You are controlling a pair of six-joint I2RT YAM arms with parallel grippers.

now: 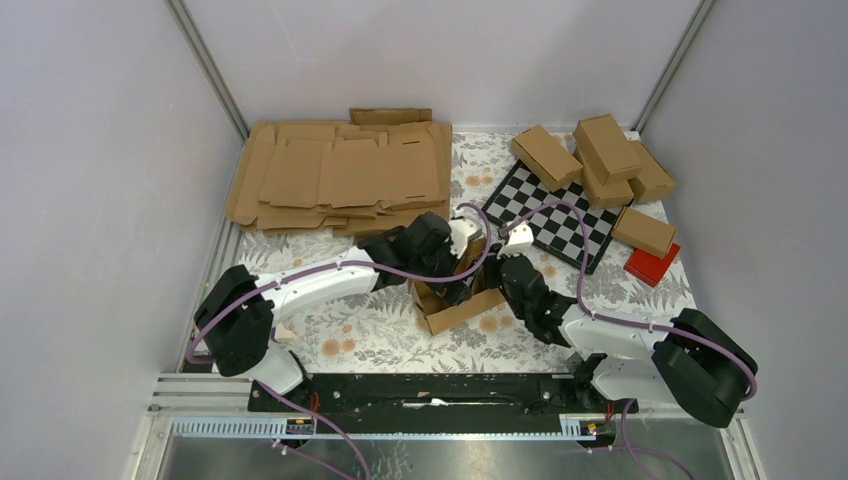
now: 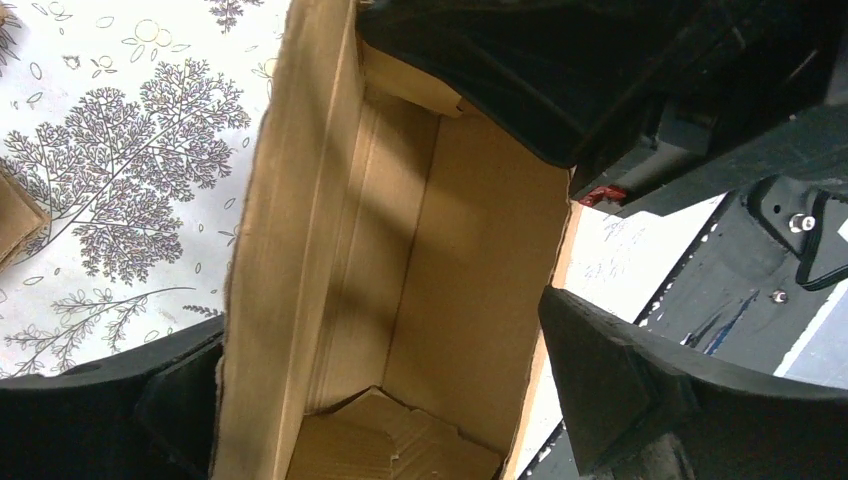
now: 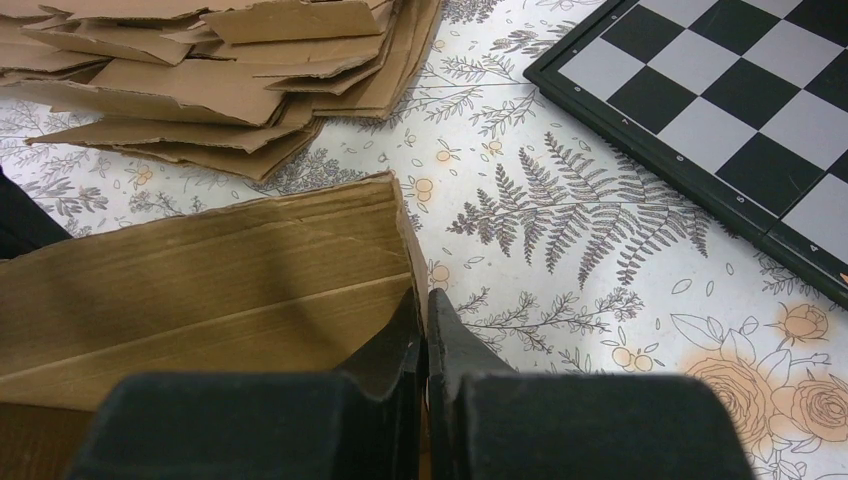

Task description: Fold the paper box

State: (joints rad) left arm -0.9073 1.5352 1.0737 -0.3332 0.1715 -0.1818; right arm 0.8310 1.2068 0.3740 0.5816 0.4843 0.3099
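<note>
The paper box (image 1: 460,312) sits mid-surface (image 1: 360,340), plain brown creased cardboard, half-formed: walls upright, top open, folded flaps meeting at its bottom. The left claw (image 2: 380,390) straddles it, a finger outside each wall, wide open. The right claw (image 3: 425,345) is clenched on the edge of one wall. Flat cardboard blanks (image 1: 340,175) lie far left and a chessboard (image 1: 560,215) far right

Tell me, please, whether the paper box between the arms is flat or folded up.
Folded up, one end open: in the left wrist view the paper box shows raised walls, closed bottom flaps and nothing inside.
</note>
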